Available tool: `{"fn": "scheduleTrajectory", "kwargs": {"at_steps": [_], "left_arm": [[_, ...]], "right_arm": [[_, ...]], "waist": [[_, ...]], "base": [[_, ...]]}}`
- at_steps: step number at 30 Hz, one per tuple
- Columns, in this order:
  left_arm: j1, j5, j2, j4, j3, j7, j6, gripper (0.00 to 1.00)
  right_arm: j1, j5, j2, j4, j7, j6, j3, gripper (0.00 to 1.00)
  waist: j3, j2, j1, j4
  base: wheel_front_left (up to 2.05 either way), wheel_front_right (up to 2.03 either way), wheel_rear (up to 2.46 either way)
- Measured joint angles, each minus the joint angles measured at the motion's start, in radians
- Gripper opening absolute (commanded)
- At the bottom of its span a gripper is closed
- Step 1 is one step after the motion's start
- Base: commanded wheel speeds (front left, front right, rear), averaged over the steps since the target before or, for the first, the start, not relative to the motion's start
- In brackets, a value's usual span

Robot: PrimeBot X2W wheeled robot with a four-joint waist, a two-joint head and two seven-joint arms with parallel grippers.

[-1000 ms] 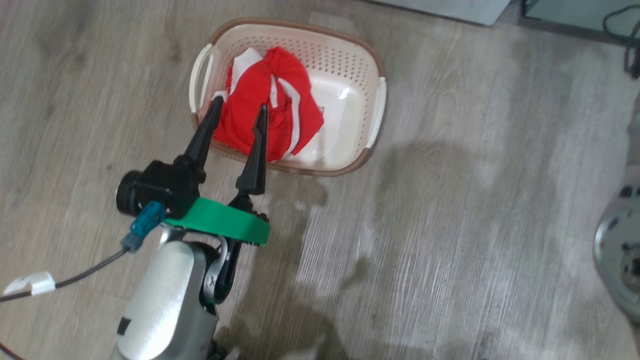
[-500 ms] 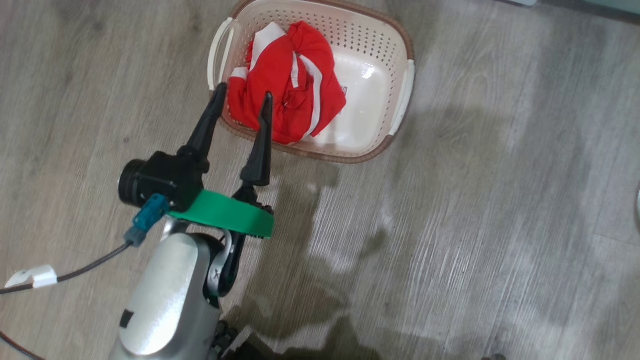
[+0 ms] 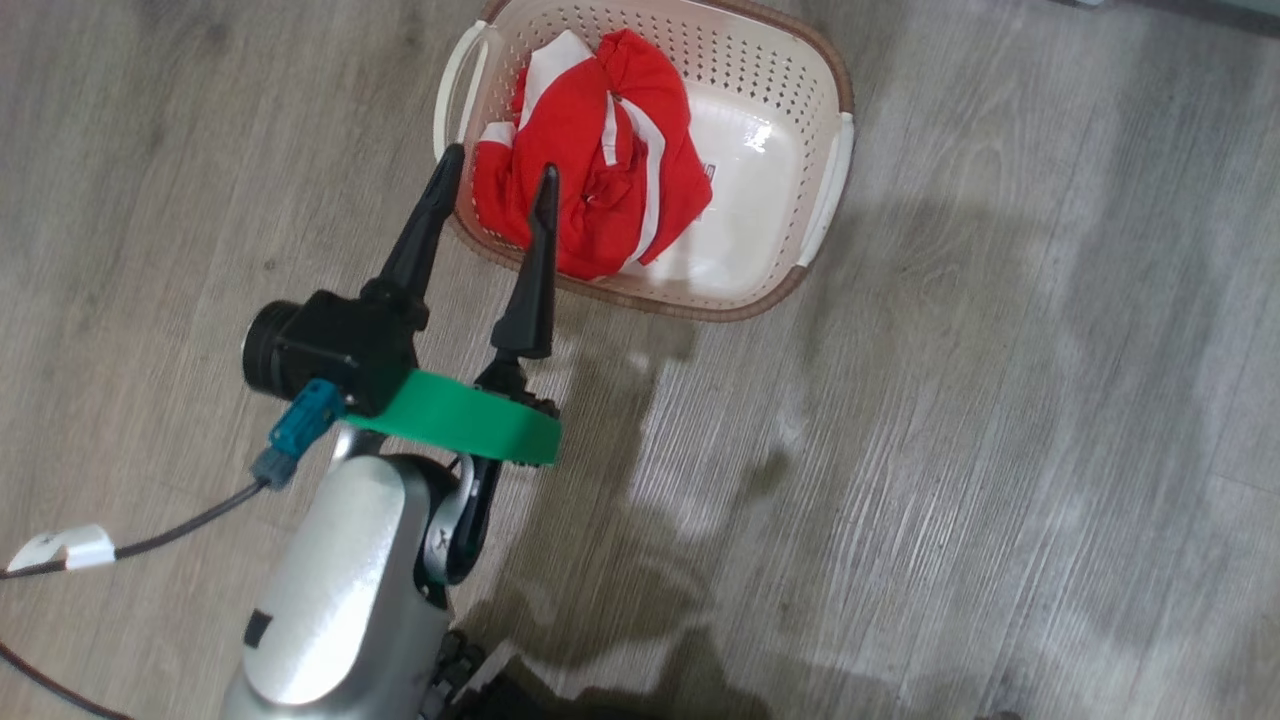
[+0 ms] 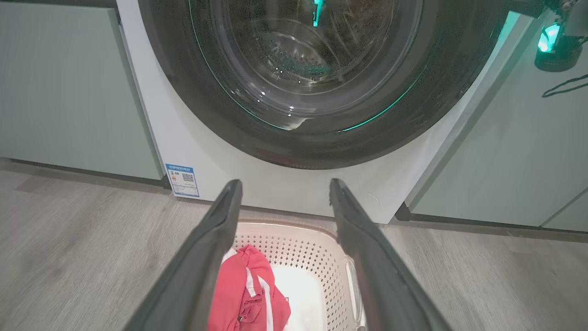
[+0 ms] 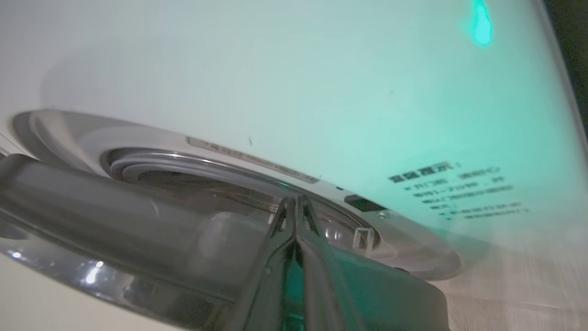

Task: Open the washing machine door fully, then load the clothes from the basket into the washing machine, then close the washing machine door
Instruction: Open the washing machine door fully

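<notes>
Progress: early. The washing machine door (image 4: 321,142) looks at most ajar. Face-on it sits almost flat over the front of the washing machine (image 4: 206,151), but from the right wrist the grey gasket ring (image 5: 151,168) and a dark latch slot (image 5: 363,202) show beside the door's edge, so I judge it unlatched and far from fully open. The right gripper (image 5: 295,202), fingers pressed together and pinching nothing I can make out, sits at that gap. The left gripper (image 3: 500,162) is spread wide and empty, hovering over the near rim of the basket (image 3: 745,70), which stands on the floor (image 3: 950,450) before the machine. The clothes (image 3: 590,190) lie heaped at the basket's end nearer that gripper; none loaded. Left to do: swing door wide, load, close. Writing: blue sticker (image 4: 183,180) low on the machine front, QR code visible, text too small; dark printed lines (image 5: 455,193) on the white panel, blurred, unreadable.
</notes>
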Motion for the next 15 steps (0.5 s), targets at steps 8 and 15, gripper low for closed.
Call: {"fn": "scheduleTrajectory", "kwargs": {"at_steps": [8, 15], "left_arm": [[-0.001, -0.004, 0.0, -0.024, -0.027, 0.0, 0.018, 1.0], [0.001, -0.003, 0.0, -0.017, -0.03, 0.0, 0.018, 1.0]], "right_arm": [[0.038, 0.071, -0.015, -0.011, 0.07, 0.0, 0.046, 0.0], [0.112, 0.156, -0.018, -0.018, 0.129, 0.0, 0.05, 0.0]], "waist": [[-0.019, 0.0, 0.0, -0.002], [-0.062, 0.0, 0.0, -0.002]], "base": [[0.0, 0.0, 0.0], [0.0, 0.0, 0.0]]}}
